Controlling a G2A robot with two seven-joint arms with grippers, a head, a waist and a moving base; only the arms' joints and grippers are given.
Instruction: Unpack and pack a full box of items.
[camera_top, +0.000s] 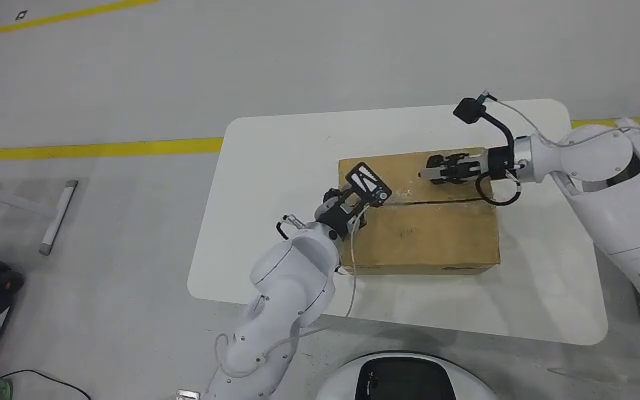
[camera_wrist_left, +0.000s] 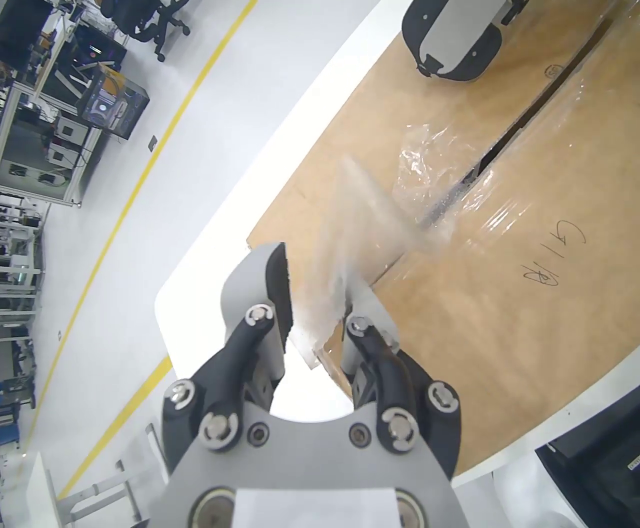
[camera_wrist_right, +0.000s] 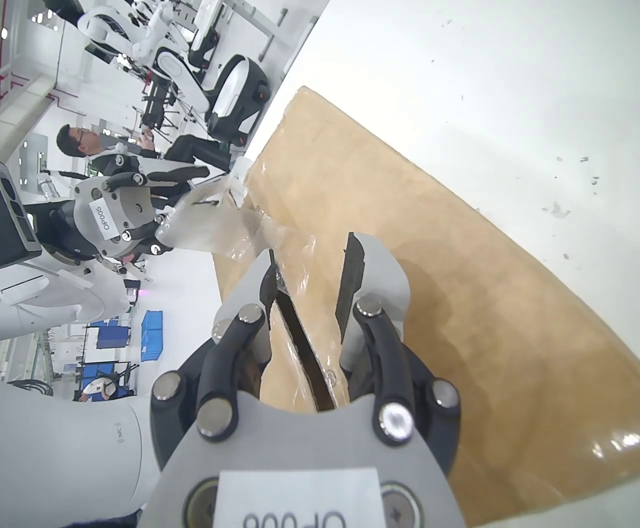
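A brown cardboard box (camera_top: 420, 235) lies on the white table (camera_top: 270, 170), its top flaps closed along a dark seam (camera_wrist_left: 530, 110). A strip of clear tape (camera_wrist_left: 360, 215) is peeled up from the seam's near end. The strip runs between the fingers of my left gripper (camera_wrist_left: 320, 295), which stand apart, and it clings to one finger (camera_wrist_left: 362, 305). That gripper (camera_top: 368, 185) hangs at the box's left end. My right gripper (camera_wrist_right: 310, 280) is open just above the box top (camera_wrist_right: 425, 250), behind the seam, toward the far right end (camera_top: 428, 172). The lifted tape (camera_wrist_right: 210, 225) stretches away from it.
Bare table shows to the left of the box and beyond it (camera_top: 300, 140). The table's rounded edge (camera_wrist_left: 165, 305) is well to the left of my left gripper. Wrinkled tape (camera_wrist_left: 430, 150) still sticks along the seam. A grey bar (camera_top: 57, 215) lies on the floor at the left.
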